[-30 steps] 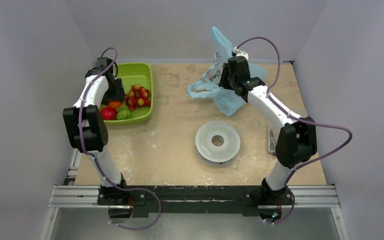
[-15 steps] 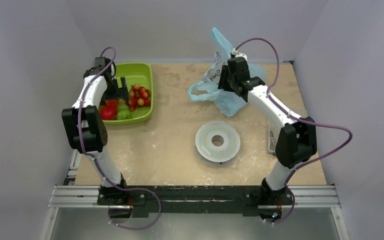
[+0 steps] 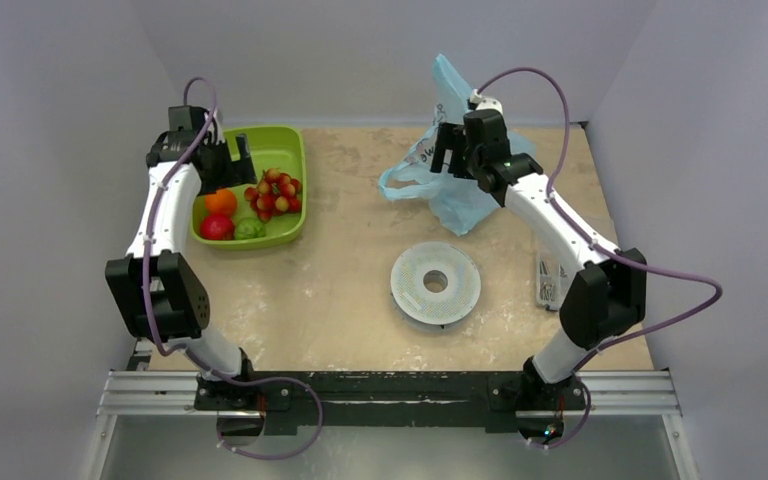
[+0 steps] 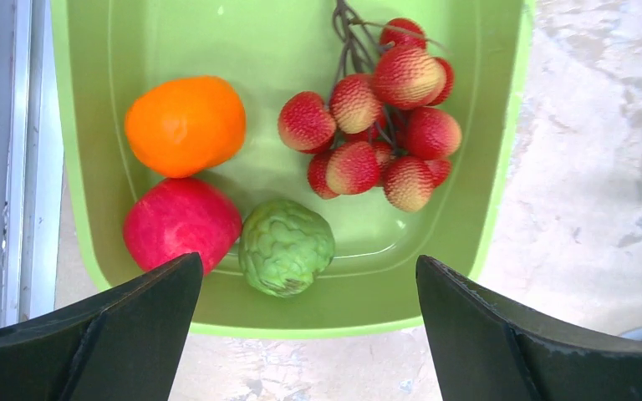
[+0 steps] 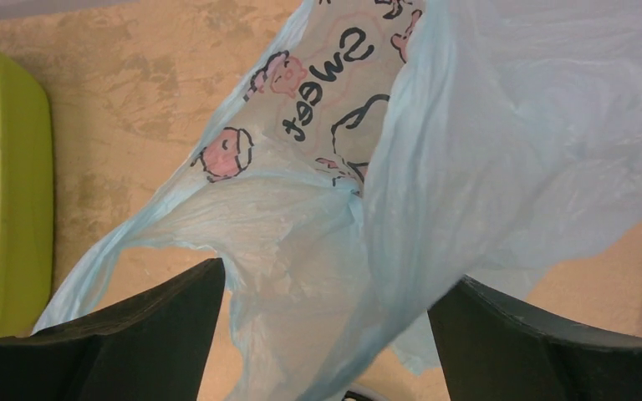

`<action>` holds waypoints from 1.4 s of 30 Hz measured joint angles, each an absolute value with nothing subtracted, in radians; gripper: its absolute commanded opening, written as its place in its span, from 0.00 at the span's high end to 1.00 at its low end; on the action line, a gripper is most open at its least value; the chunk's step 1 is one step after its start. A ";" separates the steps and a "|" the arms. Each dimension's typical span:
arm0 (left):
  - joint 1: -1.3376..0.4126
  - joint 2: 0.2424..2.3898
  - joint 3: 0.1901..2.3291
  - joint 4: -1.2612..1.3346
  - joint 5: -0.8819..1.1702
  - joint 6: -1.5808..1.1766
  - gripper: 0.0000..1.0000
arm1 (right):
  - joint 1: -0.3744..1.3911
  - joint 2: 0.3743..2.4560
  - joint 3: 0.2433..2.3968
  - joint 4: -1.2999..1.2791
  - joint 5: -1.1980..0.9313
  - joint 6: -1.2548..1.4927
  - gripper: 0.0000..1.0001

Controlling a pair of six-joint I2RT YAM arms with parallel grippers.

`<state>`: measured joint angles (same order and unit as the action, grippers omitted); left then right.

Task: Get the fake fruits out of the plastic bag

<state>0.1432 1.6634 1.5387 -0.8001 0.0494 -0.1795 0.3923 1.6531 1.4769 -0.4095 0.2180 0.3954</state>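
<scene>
Left wrist, left end effector (image 4: 309, 263) wide open above fake fruits (image 4: 185, 125)

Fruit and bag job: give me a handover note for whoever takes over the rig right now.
Left pincer: open, empty, above the green tray.
Right pincer: open, with the blue bag hanging between its fingers, not clamped.
Fruits: the orange one, red one, green one and red cluster all lie in the tray.
Done: no fruit shows in the bag, though its inside is not fully visible.
Left: probably only confirm that the bag is empty, then move the right arm clear of it.
</scene>
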 measured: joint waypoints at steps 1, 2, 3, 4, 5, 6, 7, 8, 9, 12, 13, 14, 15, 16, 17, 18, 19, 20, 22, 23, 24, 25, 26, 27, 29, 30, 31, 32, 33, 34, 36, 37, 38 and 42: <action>0.143 1.651 1.539 -0.796 0.061 -0.180 0.00 | 0.392 1.641 1.477 -0.411 0.219 0.391 0.06; 0.143 1.640 1.538 -0.792 0.072 -0.180 0.00 | 0.392 1.628 1.477 -0.415 0.221 0.386 0.03; 0.143 1.630 1.536 -0.787 0.081 -0.181 0.00 | 0.392 1.619 1.477 -0.420 0.224 0.383 0.01; 0.143 1.619 1.530 -0.779 0.088 -0.182 0.00 | 0.392 1.613 1.477 -0.426 0.228 0.379 0.01; 0.143 1.610 1.523 -0.775 0.095 -0.183 0.00 | 0.392 1.606 1.477 -0.432 0.233 0.374 0.01; 0.143 1.598 1.512 -0.769 0.105 -0.184 0.00 | 0.392 1.600 1.477 -0.439 0.241 0.368 0.01; 0.143 1.590 1.504 -0.766 0.110 -0.184 0.00 | 0.392 1.593 1.477 -0.445 0.246 0.363 0.01; 0.143 1.581 1.494 -0.764 0.117 -0.189 0.00 | 0.392 1.585 1.477 -0.450 0.251 0.358 0.01; 0.143 1.574 1.486 -0.764 0.124 -0.190 0.00 | 0.392 1.578 1.478 -0.456 0.255 0.354 0.01; 0.143 1.550 1.461 -0.752 0.144 -0.194 0.00 | 0.392 1.554 1.486 -0.467 0.268 0.346 0.01; 0.143 1.541 1.452 -0.745 0.154 -0.197 0.00 | 0.392 1.542 1.487 -0.468 0.270 0.346 0.01; 0.143 1.531 1.445 -0.739 0.161 -0.199 0.00 | 0.392 1.523 1.487 -0.474 0.270 0.346 0.01; 0.140 1.520 1.435 -0.728 0.168 -0.199 0.00 | 0.392 1.500 1.486 -0.480 0.270 0.346 0.01; 0.136 1.507 1.422 -0.715 0.174 -0.200 0.00 | 0.392 1.473 1.486 -0.485 0.269 0.346 0.01; 0.131 1.493 1.411 -0.707 0.179 -0.200 0.00 | 0.392 1.443 1.485 -0.487 0.268 0.346 0.01; 0.123 1.476 1.396 -0.695 0.186 -0.200 0.00 | 0.392 1.411 1.479 -0.485 0.265 0.347 0.01; 0.113 1.455 1.380 -0.683 0.194 -0.200 0.00 | 0.392 1.370 1.470 -0.484 0.260 0.347 0.01; 0.101 1.431 1.363 -0.670 0.204 -0.201 0.00 | 0.392 1.326 1.457 -0.480 0.251 0.347 0.01; 0.075 1.379 1.334 -0.649 0.218 -0.202 0.00 | 0.392 1.245 1.431 -0.475 0.243 0.348 0.01; 0.059 1.345 1.319 -0.639 0.223 -0.202 0.00 | 0.392 1.199 1.415 -0.467 0.240 0.349 0.01; 0.043 1.308 1.304 -0.631 0.228 -0.202 0.00 | 0.393 1.156 1.398 -0.460 0.236 0.350 0.01; 0.028 1.267 1.291 -0.624 0.234 -0.203 0.00 | 0.392 1.114 1.379 -0.450 0.235 0.351 0.01; 0.019 1.232 1.284 -0.622 0.241 -0.206 0.00 | 0.393 1.073 1.358 -0.441 0.234 0.351 0.01; 0.010 1.181 1.278 -0.622 0.258 -0.218 0.00 | 0.393 1.043 1.341 -0.435 0.234 0.351 0.01; 0.007 1.094 1.278 -0.617 0.280 -0.235 0.00 | 0.393 0.971 1.294 -0.417 0.237 0.355 0.01; 0.007 1.043 1.279 -0.614 0.289 -0.248 0.00 | 0.392 0.941 1.273 -0.411 0.241 0.356 0.01; 0.007 0.991 1.279 -0.614 0.297 -0.259 0.00 | 0.392 0.911 1.253 -0.406 0.244 0.358 0.01; 0.007 0.940 1.280 -0.614 0.305 -0.273 0.00 | 0.393 0.892 1.240 -0.403 0.247 0.360 0.01; 0.007 0.900 1.280 -0.614 0.311 -0.282 0.00 | 0.393 0.873 1.229 -0.402 0.252 0.364 0.01; 0.007 0.850 1.281 -0.614 0.315 -0.298 0.00 | 0.393 0.853 1.217 -0.401 0.257 0.369 0.01; 0.007 0.770 1.280 -0.613 0.321 -0.325 0.00 | 0.393 0.817 1.203 -0.399 0.277 0.381 0.01; 0.007 0.725 1.280 -0.612 0.326 -0.339 0.00 | 0.393 0.803 1.200 -0.399 0.291 0.386 0.01; 0.007 0.680 1.280 -0.607 0.331 -0.357 0.00 | 0.393 0.791 1.199 -0.399 0.304 0.394 0.01; 0.007 0.570 1.269 -0.597 0.342 -0.398 0.00 | 0.393 0.738 1.185 -0.396 0.361 0.430 0.01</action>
<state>0.0071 0.5697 1.2686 -0.5972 0.3424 -0.3977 0.3927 0.7383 1.1851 -0.3962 0.3614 0.4297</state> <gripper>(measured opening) 0.998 0.987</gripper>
